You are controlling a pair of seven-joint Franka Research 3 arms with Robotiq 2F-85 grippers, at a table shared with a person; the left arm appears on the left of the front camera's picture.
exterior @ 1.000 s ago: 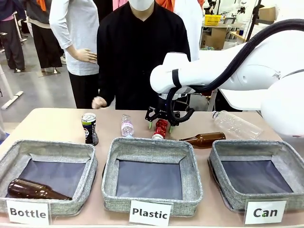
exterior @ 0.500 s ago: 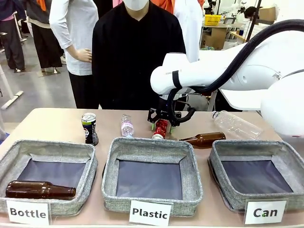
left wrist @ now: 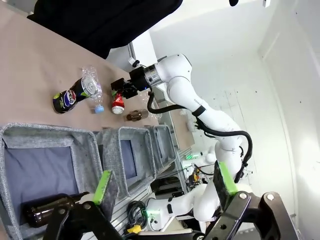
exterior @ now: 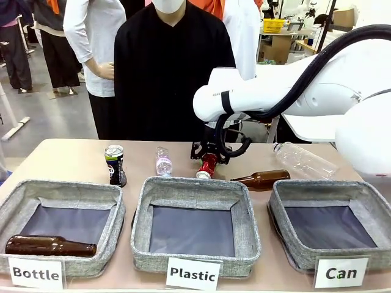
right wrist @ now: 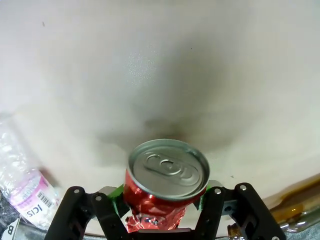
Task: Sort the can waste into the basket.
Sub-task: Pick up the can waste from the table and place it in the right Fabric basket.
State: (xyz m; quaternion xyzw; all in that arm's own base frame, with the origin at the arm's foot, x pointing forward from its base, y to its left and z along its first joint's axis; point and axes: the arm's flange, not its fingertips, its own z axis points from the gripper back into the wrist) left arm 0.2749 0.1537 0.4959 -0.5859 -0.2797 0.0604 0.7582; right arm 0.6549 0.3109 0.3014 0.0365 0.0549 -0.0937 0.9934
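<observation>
The crushed red can lies at the table's far middle, behind the middle basket. My right gripper reaches down onto it, and in the right wrist view its green pads press both sides of the red can, so my right gripper is shut on it. The black can with the silver top stands upright at the far left. The grey basket labelled "Can" sits at the front right with nothing in it. My left gripper hangs open, high up, off to the left of the left basket.
A "Bottle" basket at the front left holds a brown bottle. The "Plastic" basket stands in the middle. A brown bottle and two clear plastic bottles lie on the far table. A person in black stands behind.
My right gripper's jaws have closed onto the red can. The brown bottle in the left basket has settled flat. The person's hand has drawn back from the table.
</observation>
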